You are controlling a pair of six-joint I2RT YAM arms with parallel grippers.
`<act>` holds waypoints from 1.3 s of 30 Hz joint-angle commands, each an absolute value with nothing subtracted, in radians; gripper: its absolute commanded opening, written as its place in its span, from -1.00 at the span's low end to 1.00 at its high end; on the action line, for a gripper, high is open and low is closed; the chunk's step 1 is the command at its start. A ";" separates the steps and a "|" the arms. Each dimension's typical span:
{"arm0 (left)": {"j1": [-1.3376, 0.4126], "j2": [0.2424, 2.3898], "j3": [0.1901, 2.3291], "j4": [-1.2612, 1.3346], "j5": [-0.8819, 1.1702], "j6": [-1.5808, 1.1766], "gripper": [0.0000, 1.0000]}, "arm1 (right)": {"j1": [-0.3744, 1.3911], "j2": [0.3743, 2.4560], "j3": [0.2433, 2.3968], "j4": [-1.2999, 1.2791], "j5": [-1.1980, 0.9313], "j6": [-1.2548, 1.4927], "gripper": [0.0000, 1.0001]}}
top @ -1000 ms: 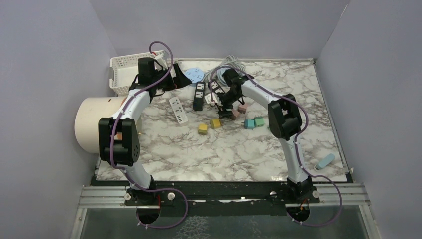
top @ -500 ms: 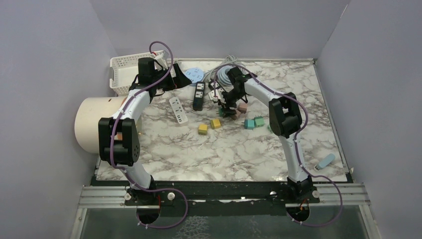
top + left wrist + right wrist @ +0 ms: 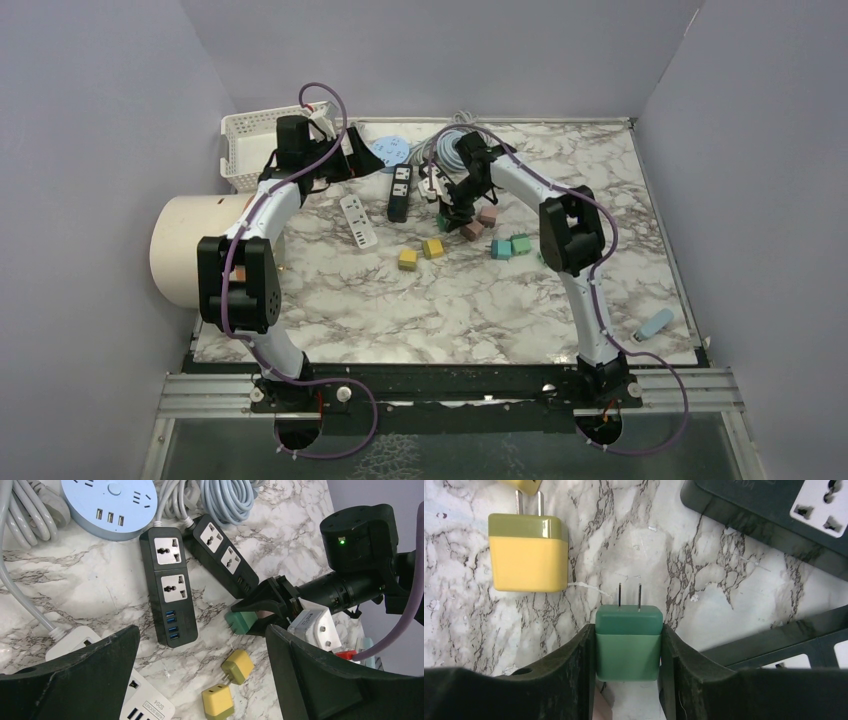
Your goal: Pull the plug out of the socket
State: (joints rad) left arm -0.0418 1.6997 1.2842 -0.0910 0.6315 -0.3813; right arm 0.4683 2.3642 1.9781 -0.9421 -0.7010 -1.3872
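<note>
**Right gripper [image 3: 628, 652]:** Clamps the green plug [image 3: 628, 640] by its 2 side faces, with 1 finger flat against each. Holds the plug body square in the jaws, its 2 bare metal prongs pointing away from the wrist over the marble table [image 3: 704, 595]. Touches no socket with either prong.

**Green plug position:** Sits at the middle back of the table in the top view. Lies near the free end of the second black power strip [image 3: 225, 560], but apart from it. Appears close beside the right gripper's white camera housing in the left wrist view.

**Left gripper [image 3: 202, 630]:** Hangs with fingers spread wide and grips nothing. Looks down on the first black power strip [image 3: 170, 582], flat on the marble with 2 universal sockets and a row of blue USB ports facing up.

**Surroundings:**
- Include a yellow plug [image 3: 528, 552] just beside the green plug, prongs pointing the same way.
- Include a round blue socket hub [image 3: 110, 495] and coiled grey cable [image 3: 225, 495] behind the 2 black strips.
- Include a white power strip [image 3: 135, 700] under the left finger.
- Include 2 teal plugs [image 3: 510, 245] to the right of the right gripper.
- Include a white basket [image 3: 245, 140] at the back left corner.
</note>
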 commanded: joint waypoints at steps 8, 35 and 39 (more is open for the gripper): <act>-0.032 1.675 1.275 -0.056 0.664 -0.385 0.98 | 0.470 2.074 1.794 -0.486 -0.875 -0.965 -0.98; -0.031 1.669 1.269 -0.042 0.677 -0.406 0.98 | 0.063 1.708 1.182 -0.456 -0.073 0.423 -0.99; -0.038 1.669 1.264 -0.042 0.669 -0.404 0.98 | 0.063 1.774 1.187 -0.497 -0.051 0.421 -0.99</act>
State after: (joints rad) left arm -0.0383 1.6936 1.2751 -0.0689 0.6506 -0.4038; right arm 0.0666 1.7123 1.1683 -0.4446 -0.0753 0.4046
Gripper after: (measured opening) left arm 0.989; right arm 0.465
